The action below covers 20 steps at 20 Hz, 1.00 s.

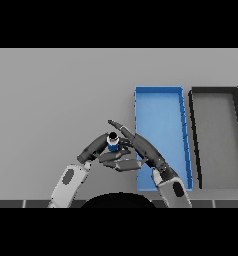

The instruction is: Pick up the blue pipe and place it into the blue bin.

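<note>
- Two arms, white and grey, entering from 6 o'clock.
- Left forearm (pixel 67 183): white shell with a dark grey oval inset.
- Right forearm (pixel 175 191): same white shell, same grey oval.
- Dark wrists, glossy highlights.
- Left hand (pixel 93 148) and right hand (pixel 141 146): dark grey, slender fingers.

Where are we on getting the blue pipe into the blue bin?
Done: the blue pipe appears grasped, sitting between the left hand and the right hand, whose fingers close around it; which hand carries it I cannot tell. In hand: it sits just left of the blue bin, still outside the near wall. Left: carry it right over the rim and release it. The black bin beyond plays no part.
</note>
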Available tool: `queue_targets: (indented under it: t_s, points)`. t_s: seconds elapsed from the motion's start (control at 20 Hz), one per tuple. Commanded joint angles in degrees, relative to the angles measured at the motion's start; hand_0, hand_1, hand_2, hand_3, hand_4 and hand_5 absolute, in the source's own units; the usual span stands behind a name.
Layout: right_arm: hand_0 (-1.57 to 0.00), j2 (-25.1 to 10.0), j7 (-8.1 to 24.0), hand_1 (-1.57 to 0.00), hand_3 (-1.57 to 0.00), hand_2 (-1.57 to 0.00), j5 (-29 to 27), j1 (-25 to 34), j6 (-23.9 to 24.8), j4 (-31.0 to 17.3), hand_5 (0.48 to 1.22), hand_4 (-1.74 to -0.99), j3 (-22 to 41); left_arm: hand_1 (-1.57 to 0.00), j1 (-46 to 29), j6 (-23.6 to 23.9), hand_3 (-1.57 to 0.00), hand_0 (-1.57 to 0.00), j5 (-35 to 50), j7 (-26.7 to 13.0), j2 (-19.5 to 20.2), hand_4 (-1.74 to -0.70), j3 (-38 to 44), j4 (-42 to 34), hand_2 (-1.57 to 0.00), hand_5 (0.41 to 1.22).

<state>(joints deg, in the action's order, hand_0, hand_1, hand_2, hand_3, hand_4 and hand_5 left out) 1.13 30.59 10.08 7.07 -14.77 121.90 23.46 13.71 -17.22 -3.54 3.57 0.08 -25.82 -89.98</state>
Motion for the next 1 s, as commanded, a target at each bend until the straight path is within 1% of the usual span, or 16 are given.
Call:
queue_targets:
  t_s: [0.0,0.15,0.25,0.35,0.4,0.45,0.5,0.55,0.6,0.65,0.7,0.75,0.8,0.85,0.9,0.95]
  points:
    - [0.0,-0.1,1.3,0.0,0.0,-0.05,-0.2,1.5,-0.6,-0.4,0.551,-1.242,-0.1,-1.57,0.2,-0.9,-1.57,-1.57,0.9,-0.4,0.2,-1.46,0.7,0.3,-1.57,1.221]
    - [-0.01,0.1,2.4,-0.02,0.0,-0.07,-1.4,7.3,-1.6,-1.9,0.534,-1.209,-1.3,-1.57,-1.3,-2.0,-1.57,-1.57,1.2,-1.2,-0.1,-1.47,0.9,-0.2,-1.57,1.221]
    - [-0.02,0.8,4.3,-0.03,0.0,-0.08,-2.1,10.7,-2.0,-2.8,0.521,-1.186,-1.6,-1.57,-1.0,-1.8,-1.57,-1.57,0.4,-1.8,-0.2,-1.47,1.5,-0.8,-1.57,1.221]
    - [-0.03,0.4,4.4,-0.06,-0.01,-0.11,-3.5,12.2,-3.0,-3.9,0.507,-1.192,-2.6,-1.57,-0.9,-2.1,-1.57,-1.57,-0.4,-1.9,-0.6,-1.47,1.8,-0.8,-1.57,1.221]
    - [-0.07,0.6,4.4,-0.11,-0.04,-0.17,-3.5,13.0,-3.0,-4.7,0.497,-1.204,-2.5,-1.57,-0.9,-2.4,-1.57,-1.57,-0.6,-2.0,-0.7,-1.47,1.9,-1.0,-1.57,1.221]
    - [-0.17,0.5,4.4,-0.22,-0.13,-0.26,-3.8,13.6,-3.4,-5.3,0.487,-1.233,-2.7,-1.57,-1.8,-2.9,-1.57,-1.57,-1.2,-1.6,-0.3,-1.46,1.8,-1.0,-1.57,1.221]
    - [-0.32,1.0,4.4,-0.36,-0.24,-0.38,-3.7,14.8,-3.7,-6.6,0.485,-1.278,-2.1,-1.57,-1.7,-3.2,-1.57,-1.57,-0.9,-1.9,-0.8,-1.52,2.1,-0.8,-1.57,1.221]
    - [-0.51,1.1,4.3,-0.53,-0.4,-0.54,-4.1,15.4,-3.9,-7.2,0.489,-1.331,-2.3,-1.57,-1.6,-3.2,-1.57,-1.57,-1.0,-3.4,-1.2,-1.56,2.1,-0.8,-1.57,1.221]
    - [-0.7,1.6,4.2,-0.7,-0.6,-0.74,-4.1,15.9,-3.9,-8.1,0.5,-1.406,-2.3,-1.57,-1.6,-3.2,-1.57,-1.57,-1.4,-4.1,-1.0,-1.59,2.2,-1.2,-1.57,1.221]
    - [-0.88,2.0,4.0,-0.88,-0.76,-0.91,-3.6,15.9,-3.6,-8.6,0.518,-1.467,-2.0,-1.57,-2.1,-2.6,-1.57,-1.57,-2.3,-3.7,-1.2,-1.62,2.0,-0.9,-1.57,1.221]
    - [-1.01,2.2,4.3,-1.02,-0.87,-1.04,-3.8,16.2,-3.5,-8.7,0.55,-1.514,-2.1,-1.57,-2.1,-2.3,-1.57,-1.57,-2.8,-3.7,-1.4,-1.64,2.1,-0.8,-1.57,1.221]
    - [-1.13,2.7,4.2,-1.13,-0.95,-1.15,-4.4,16.3,-3.4,-9.0,0.596,-1.551,-2.2,-1.57,-2.5,-2.9,-1.51,-1.57,-2.3,-3.5,-1.5,-1.66,2.2,-1.2,-1.57,1.221]
    - [-1.22,3.6,3.5,-1.22,-1.02,-1.23,-4.6,16.1,-2.9,-9.0,0.65,-1.581,-1.7,-1.57,-2.4,-3.6,-1.52,-1.57,-1.3,-3.5,-2.2,-1.68,2.7,-1.1,-1.57,1.221]
    - [-1.29,3.8,3.1,-1.29,-1.1,-1.3,-5.1,16.0,-2.3,-9.4,0.765,-1.606,-1.6,-1.57,-3.2,-3.9,-1.53,-1.57,-0.7,-2.9,-2.9,-1.69,2.8,-1.2,-1.57,1.221]
    - [-1.34,3.6,2.6,-1.34,-1.19,-1.35,-5.7,16.1,-1.9,-9.5,0.856,-1.628,-1.7,-1.57,-3.0,-4.7,-1.5,-1.57,-0.1,-3.1,-2.7,-1.7,3.4,-1.4,-1.57,1.221]
    - [-1.39,2.9,1.2,-1.39,-1.25,-1.4,-6.3,15.9,-1.7,-9.3,0.929,-1.648,-1.6,-1.57,-2.3,-4.7,-1.49,-1.57,-0.3,-4.6,-3.4,-1.71,3.8,-1.5,-1.57,1.221]
